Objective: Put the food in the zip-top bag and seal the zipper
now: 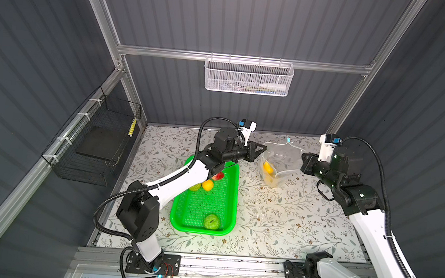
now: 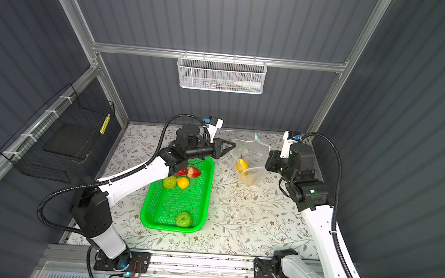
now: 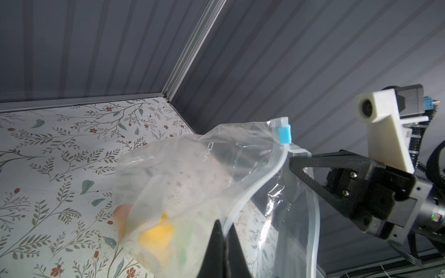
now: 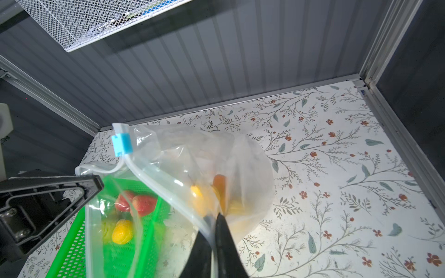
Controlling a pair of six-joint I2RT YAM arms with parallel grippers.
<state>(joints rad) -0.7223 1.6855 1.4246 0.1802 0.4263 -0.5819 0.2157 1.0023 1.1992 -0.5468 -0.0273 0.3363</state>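
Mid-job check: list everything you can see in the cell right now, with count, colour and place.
zip-top bag: one, clear, far side of the table, between the claws, mouth open
slider tab: one, light blue, at one end of the zipper
fruit in bag: yellow and orange, count unclear
green basket: one, on the table under the left arm
strawberries: two, red, basket's far end
green bumpy balls: two, one at each end of the basket
yellow-orange fruit: one, beside the far green ball
white mesh basket: one, on the back rail
black wire cage: one, left wall
table: floral cover
left claw: black, shut on the bag's rim
right claw: black, shut on the opposite rim
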